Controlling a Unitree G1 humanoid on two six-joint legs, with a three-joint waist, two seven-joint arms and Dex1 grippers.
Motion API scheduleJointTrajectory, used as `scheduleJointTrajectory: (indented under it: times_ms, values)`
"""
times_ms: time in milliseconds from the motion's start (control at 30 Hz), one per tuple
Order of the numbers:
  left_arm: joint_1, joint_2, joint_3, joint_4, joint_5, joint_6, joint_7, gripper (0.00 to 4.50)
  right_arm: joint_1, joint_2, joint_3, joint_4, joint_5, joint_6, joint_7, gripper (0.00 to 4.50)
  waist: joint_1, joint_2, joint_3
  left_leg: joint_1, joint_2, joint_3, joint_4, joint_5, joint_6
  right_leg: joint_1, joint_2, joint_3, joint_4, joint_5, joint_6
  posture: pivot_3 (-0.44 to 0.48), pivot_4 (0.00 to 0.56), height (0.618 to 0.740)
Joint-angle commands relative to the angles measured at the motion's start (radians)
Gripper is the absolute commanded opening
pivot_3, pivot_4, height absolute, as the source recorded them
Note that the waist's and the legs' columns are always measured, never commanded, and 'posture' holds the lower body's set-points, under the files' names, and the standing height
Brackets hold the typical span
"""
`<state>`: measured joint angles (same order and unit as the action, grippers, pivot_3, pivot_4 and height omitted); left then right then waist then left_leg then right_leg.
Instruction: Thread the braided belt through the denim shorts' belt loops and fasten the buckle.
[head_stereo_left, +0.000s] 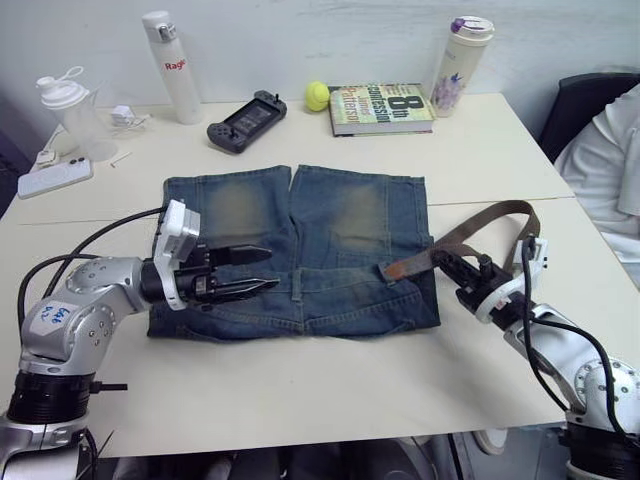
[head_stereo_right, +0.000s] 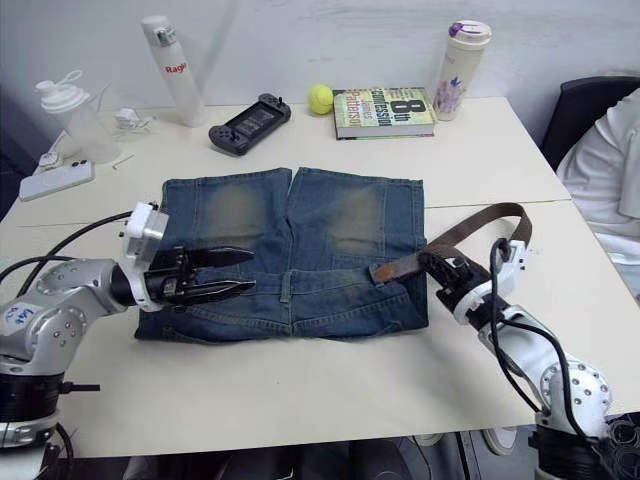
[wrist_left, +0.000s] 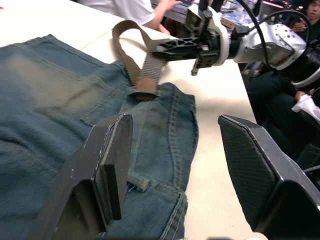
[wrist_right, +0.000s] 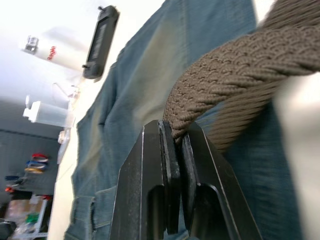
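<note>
The denim shorts (head_stereo_left: 300, 250) lie flat in the middle of the table (head_stereo_left: 300, 390), waistband towards me. One of the belt loops (head_stereo_left: 297, 283) shows at the waistband's middle. My left gripper (head_stereo_left: 272, 268) hovers open over the left part of the waistband, nothing between its fingers (wrist_left: 112, 160). At the shorts' right edge my right gripper (head_stereo_left: 437, 258) is shut on the braided belt (head_stereo_left: 490, 215), just behind its brown leather tip (head_stereo_left: 395, 268), which rests on the denim. From there the belt curves back in an arc to the right. The buckle is hidden.
Along the far edge stand a white bottle (head_stereo_left: 172, 65), a game controller (head_stereo_left: 247, 120), a yellow ball (head_stereo_left: 317, 95), a book (head_stereo_left: 380, 108) and a tumbler (head_stereo_left: 460, 65). A shaker (head_stereo_left: 75, 115) and a phone (head_stereo_left: 55, 177) lie far left. A person (head_stereo_left: 610, 170) sits at the right.
</note>
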<state>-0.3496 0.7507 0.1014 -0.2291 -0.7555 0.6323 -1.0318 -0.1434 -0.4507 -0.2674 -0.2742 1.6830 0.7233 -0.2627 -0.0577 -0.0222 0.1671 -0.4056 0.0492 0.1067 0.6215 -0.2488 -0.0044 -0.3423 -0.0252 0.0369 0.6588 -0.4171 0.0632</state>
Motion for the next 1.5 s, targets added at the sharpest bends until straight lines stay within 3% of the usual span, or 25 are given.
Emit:
scheduleJointTrajectory:
  times_ms: [33, 333, 500, 633, 933, 1100, 1333, 1500]
  values:
    - [-0.022, -0.013, -0.024, -0.028, 0.043, -0.045, -0.007, 3.03, -0.002, 0.052, 0.049, -0.018, -0.002, 0.007, -0.019, 0.0, 0.001, 0.0, 0.0, 0.0, 0.0, 0.0, 0.0, 0.0, 0.0, 0.0, 0.0, 0.0, 0.0, 0.0, 0.0, 0.0, 0.15, 0.74]
    - [-0.054, -0.053, -0.079, 0.009, 0.145, -0.145, -0.021, 3.03, 0.039, 0.144, 0.051, 0.04, 0.094, 0.005, -0.079, 0.0, 0.002, -0.001, 0.001, -0.001, 0.0, 0.0, 0.0, 0.0, 0.0, 0.0, -0.001, 0.0, 0.0, 0.0, 0.0, 0.0, 0.15, 0.74]
    - [-0.115, -0.099, -0.203, 0.156, 0.41, -0.523, -0.07, 3.03, 0.038, 0.197, 0.04, 0.073, 0.265, -0.016, -0.152, 0.0, 0.002, -0.001, 0.001, 0.0, 0.0, 0.0, 0.0, 0.0, 0.0, 0.0, 0.0, 0.0, 0.0, 0.0, 0.0, 0.0, 0.15, 0.74]
    - [-0.239, -0.244, -0.293, 0.42, 0.571, -0.898, -0.059, 3.03, 0.034, 0.163, 0.046, 0.134, 0.288, 0.027, -0.147, 0.0, 0.005, -0.002, 0.001, -0.001, 0.0, 0.001, 0.0, 0.0, 0.001, 0.0, 0.0, 0.001, -0.001, 0.0, 0.0, 0.0, 0.15, 0.74]
    - [-0.366, -0.4, -0.385, 0.812, 0.779, -1.427, 0.012, 3.03, 0.013, 0.154, 0.03, 0.156, 0.271, 0.027, -0.122, 0.0, 0.004, -0.002, 0.001, -0.001, 0.0, 0.002, 0.003, -0.001, 0.002, 0.0, 0.0, 0.001, 0.0, 0.001, 0.001, 0.0, 0.15, 0.74]
    - [-0.409, -0.399, -0.39, 0.923, 0.866, -1.571, 0.105, 3.03, 0.022, 0.153, 0.018, 0.121, 0.269, 0.011, -0.125, 0.0, 0.006, -0.003, 0.001, -0.002, 0.0, 0.001, 0.004, -0.002, 0.003, 0.0, 0.0, 0.001, 0.0, 0.001, 0.001, 0.0, 0.15, 0.74]
    - [-0.46, -0.409, -0.377, 1.01, 0.937, -1.633, 0.259, 3.03, 0.037, 0.162, 0.02, 0.088, 0.245, 0.002, -0.113, 0.0, 0.01, -0.003, 0.001, -0.003, 0.0, 0.001, 0.005, -0.002, 0.003, 0.0, 0.0, 0.0, 0.001, 0.001, 0.002, 0.0, 0.15, 0.74]
    - [-0.45, -0.433, -0.393, 0.997, 0.911, -1.63, 0.265, 3.03, 0.054, 0.168, 0.03, 0.077, 0.228, -0.003, -0.106, 0.0, 0.016, -0.003, 0.001, -0.003, 0.0, 0.0, 0.005, -0.002, 0.003, 0.0, 0.0, -0.001, 0.001, 0.001, 0.002, 0.0, 0.15, 0.74]
